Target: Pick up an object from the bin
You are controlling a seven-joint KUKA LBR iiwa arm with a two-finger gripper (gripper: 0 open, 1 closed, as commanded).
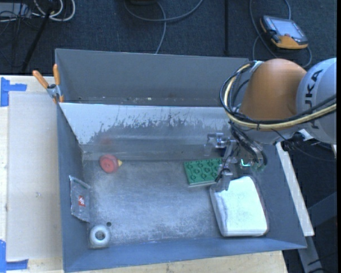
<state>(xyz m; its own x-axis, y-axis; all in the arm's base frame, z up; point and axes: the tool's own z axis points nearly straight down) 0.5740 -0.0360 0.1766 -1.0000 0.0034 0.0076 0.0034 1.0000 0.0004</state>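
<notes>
My gripper (229, 162) hangs low at the right side of the bin, under the arm's orange cover. It is over the right end of a green studded plate (200, 172) that lies flat on the bin floor. Just in front of the gripper lies a white rectangular block (242, 207), against the bin's right wall. The gripper's lower end is close to the gap between the plate and the block.
A red round thing (108, 164) lies at the back left of the floor. A clear plastic packet (79, 199) leans at the left wall, and a small white ring (100, 236) sits in the front left corner.
</notes>
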